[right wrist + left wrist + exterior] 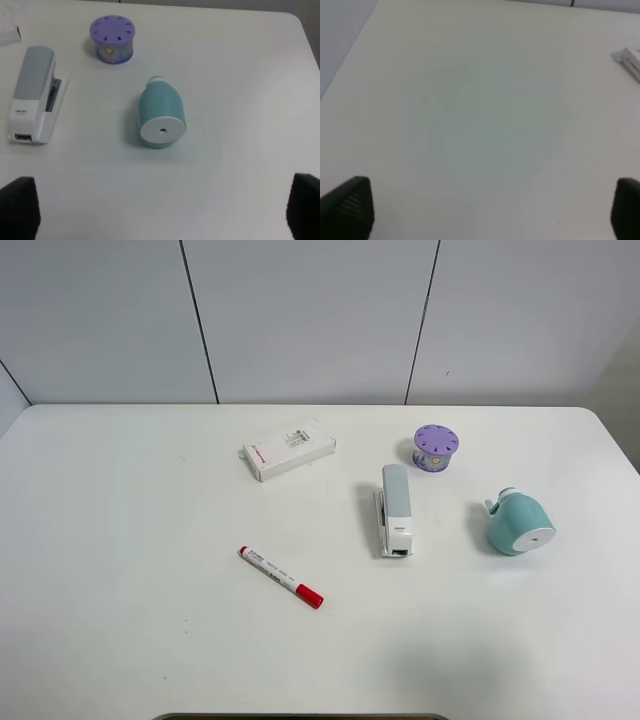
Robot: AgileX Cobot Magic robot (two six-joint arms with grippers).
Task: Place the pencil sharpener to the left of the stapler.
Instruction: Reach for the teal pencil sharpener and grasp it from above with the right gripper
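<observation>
Tgt pencil sharpener (520,523) lies on its side, right of stapler (395,510) w/ a gap. Wide open + empty, right gripper (160,217) faces its white end; long axis runs along approach, so right arm's nearer. Also open + empty: left gripper (490,215), not facing it.

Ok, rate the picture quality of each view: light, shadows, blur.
Exterior high: even, soft light and sharp focus, with only faint shadows beside the stapler and the pencil sharpener. Left wrist: hazy and low in contrast, with a greenish cast on the table; the left fingers are dark blurs. Right wrist: the pencil sharpener is clear with a soft shadow; the right fingers are out of focus.
</observation>
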